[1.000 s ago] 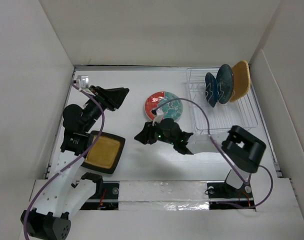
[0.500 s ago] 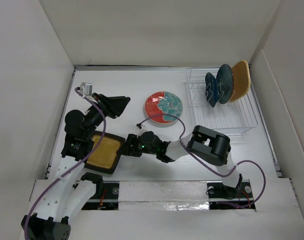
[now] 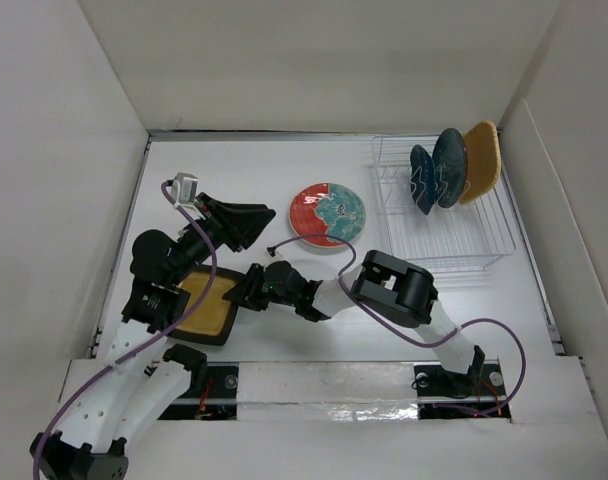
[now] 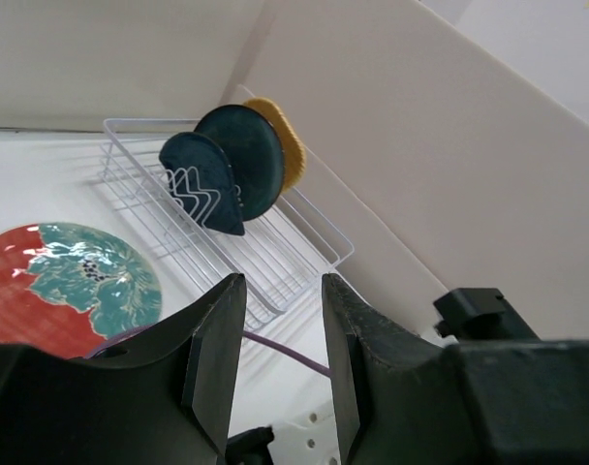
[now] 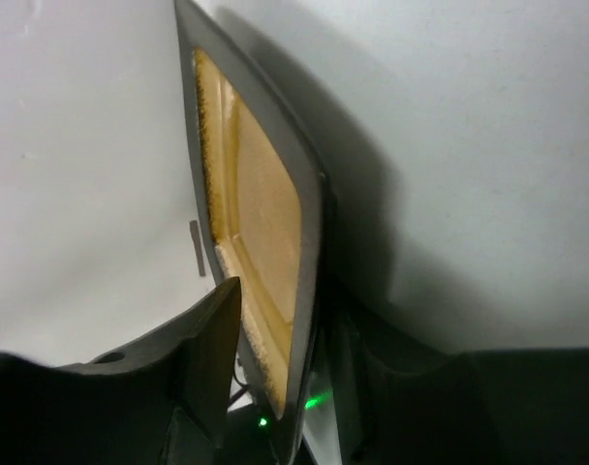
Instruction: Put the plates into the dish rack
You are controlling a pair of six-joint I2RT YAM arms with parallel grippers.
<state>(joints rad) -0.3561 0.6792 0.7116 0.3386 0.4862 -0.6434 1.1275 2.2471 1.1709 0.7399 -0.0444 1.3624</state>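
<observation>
Right gripper (image 3: 244,291) slid leftward, straddling square mustard plate (image 3: 208,310), glossy black rim

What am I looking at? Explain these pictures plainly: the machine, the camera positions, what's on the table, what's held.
Two robot arms are bolted at a table's near edge. The wide picture looks down from above and behind them; the other two come from a camera on each wrist. A yellow plate and a red-and-teal plate lie on the table; a blue plate, a teal plate and an orange plate stand in the white wire rack. The left hand is open and empty. The right hand has its fingers either side of the yellow plate's rim; whether it grips yet is unclear.
</observation>
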